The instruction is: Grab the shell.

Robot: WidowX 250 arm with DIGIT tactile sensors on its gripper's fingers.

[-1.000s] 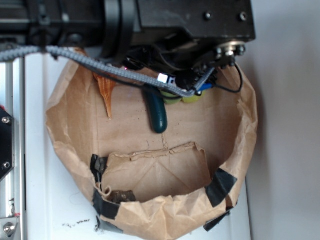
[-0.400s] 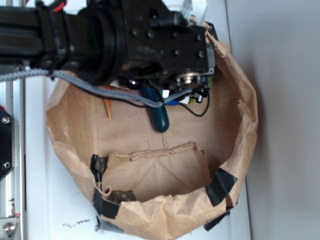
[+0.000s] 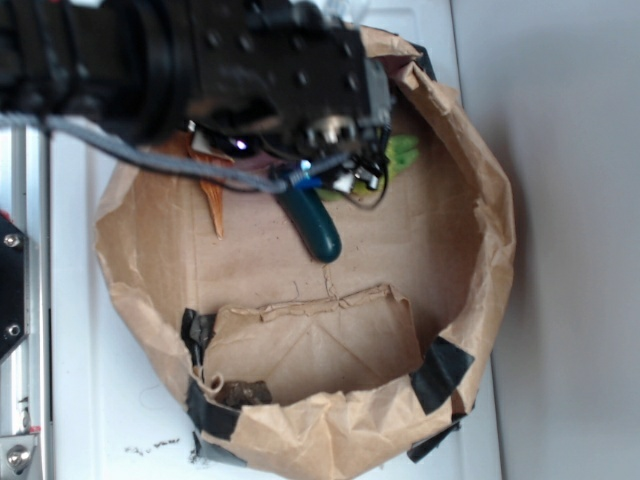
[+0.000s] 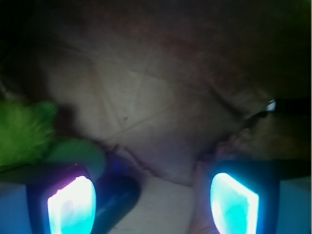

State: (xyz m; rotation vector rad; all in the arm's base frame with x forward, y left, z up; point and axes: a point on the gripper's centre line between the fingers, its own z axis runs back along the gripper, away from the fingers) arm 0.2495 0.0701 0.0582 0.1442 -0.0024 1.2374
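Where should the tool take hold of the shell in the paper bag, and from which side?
Probably the shell is best pinched from above across its wider ribbed top, not the thin spike, which tapers. That top is mostly hidden under the arm; the tool is open.

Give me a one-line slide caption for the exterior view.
WidowX arm over a taped paper bag holding the shell, green capsule and plush.

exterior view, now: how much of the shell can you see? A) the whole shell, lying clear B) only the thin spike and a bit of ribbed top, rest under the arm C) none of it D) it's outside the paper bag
B: the shell shows its thin orange spike pointing down and a patch of ribbed top; the dark arm covers the rest, inside the paper bag.
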